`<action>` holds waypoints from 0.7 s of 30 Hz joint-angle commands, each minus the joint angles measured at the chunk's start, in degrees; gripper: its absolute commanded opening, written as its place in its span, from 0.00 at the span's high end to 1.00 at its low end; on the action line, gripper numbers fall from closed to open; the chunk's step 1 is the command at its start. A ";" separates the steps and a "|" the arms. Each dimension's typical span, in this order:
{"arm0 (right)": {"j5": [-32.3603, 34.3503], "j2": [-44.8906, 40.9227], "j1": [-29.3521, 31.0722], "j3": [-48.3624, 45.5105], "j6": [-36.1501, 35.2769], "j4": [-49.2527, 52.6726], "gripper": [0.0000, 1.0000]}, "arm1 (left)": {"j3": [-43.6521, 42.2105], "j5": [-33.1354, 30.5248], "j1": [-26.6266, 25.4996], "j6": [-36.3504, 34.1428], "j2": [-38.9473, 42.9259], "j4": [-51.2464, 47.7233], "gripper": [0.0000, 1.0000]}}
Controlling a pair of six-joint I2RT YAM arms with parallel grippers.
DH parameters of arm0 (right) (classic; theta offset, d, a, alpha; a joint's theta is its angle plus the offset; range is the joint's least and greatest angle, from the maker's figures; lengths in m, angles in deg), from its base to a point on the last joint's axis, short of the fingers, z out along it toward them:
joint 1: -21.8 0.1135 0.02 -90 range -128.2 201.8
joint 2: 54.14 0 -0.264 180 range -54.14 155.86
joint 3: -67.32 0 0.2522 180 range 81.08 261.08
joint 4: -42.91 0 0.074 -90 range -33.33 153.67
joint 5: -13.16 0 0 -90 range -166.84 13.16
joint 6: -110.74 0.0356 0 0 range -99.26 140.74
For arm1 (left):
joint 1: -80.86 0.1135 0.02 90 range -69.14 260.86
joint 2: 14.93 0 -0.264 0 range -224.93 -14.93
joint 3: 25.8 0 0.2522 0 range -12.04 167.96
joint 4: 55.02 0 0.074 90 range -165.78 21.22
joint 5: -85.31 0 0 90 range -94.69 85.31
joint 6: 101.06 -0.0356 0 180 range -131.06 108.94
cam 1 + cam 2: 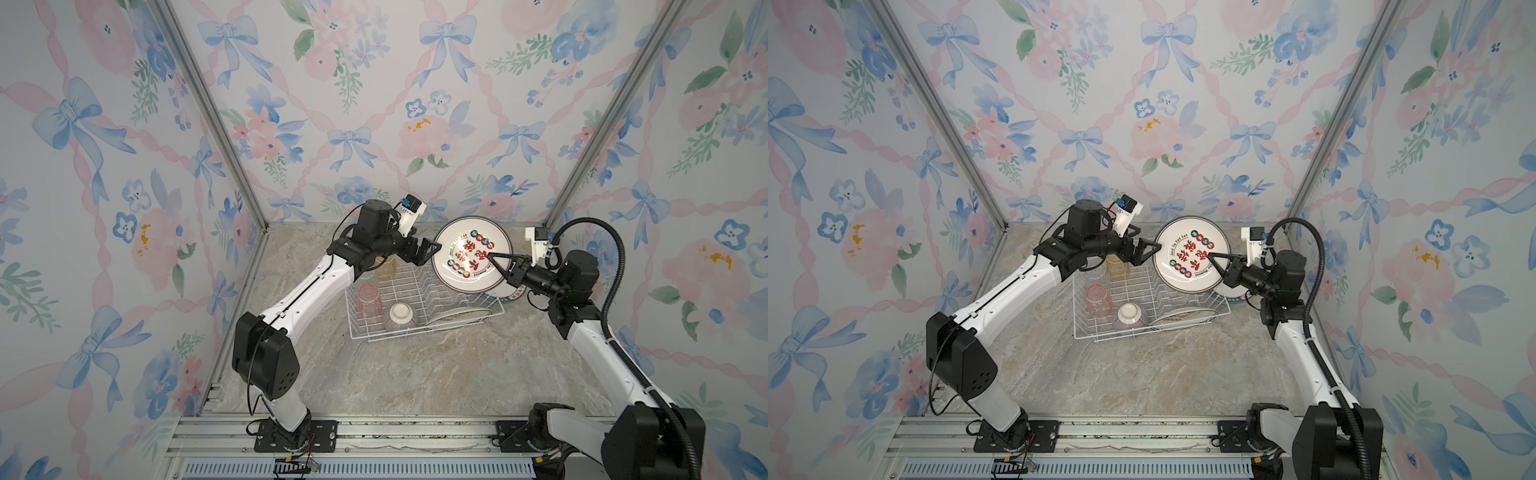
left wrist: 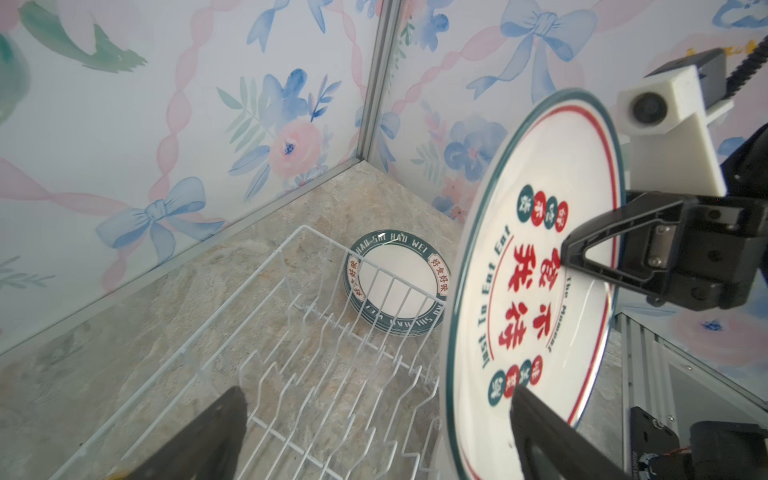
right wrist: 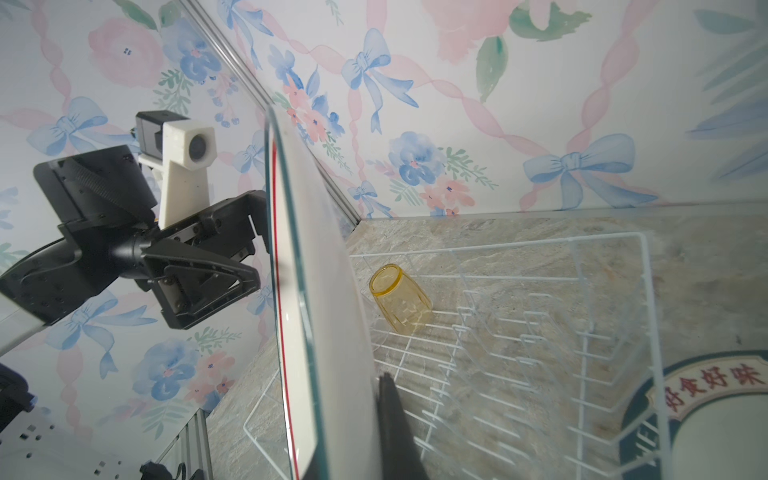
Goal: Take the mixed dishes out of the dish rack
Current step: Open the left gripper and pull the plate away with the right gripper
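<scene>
The printed plate (image 1: 471, 253) hangs on edge above the right end of the dish rack (image 1: 411, 286); the right fingers (image 2: 631, 218) are clamped on its rim and carry it alone; the left fingers (image 2: 199, 440) stand wide apart just beside the opposite rim, holding nothing, so this looks like a handover; the stacked plates (image 2: 399, 249) on the counter (image 1: 415, 374) beside the rack suggest where it goes; a pink tumbler (image 1: 370, 301), a yellow tumbler (image 1: 386, 268) and a bowl (image 1: 400, 318) sit in the rack.

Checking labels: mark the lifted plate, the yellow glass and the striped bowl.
lifted plate (image 1: 461, 245), in a top view, on its printed face.
yellow glass (image 3: 401, 299), right wrist view, on its ribbed side.
striped bowl (image 1: 400, 313), in a top view, on its upturned white foot.
</scene>
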 commanded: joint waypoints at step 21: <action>22.73 7.95 -21.22 1.42 2.58 16.09 1.00 | -14.16 -13.54 0.19 -1.46 10.41 6.30 0.02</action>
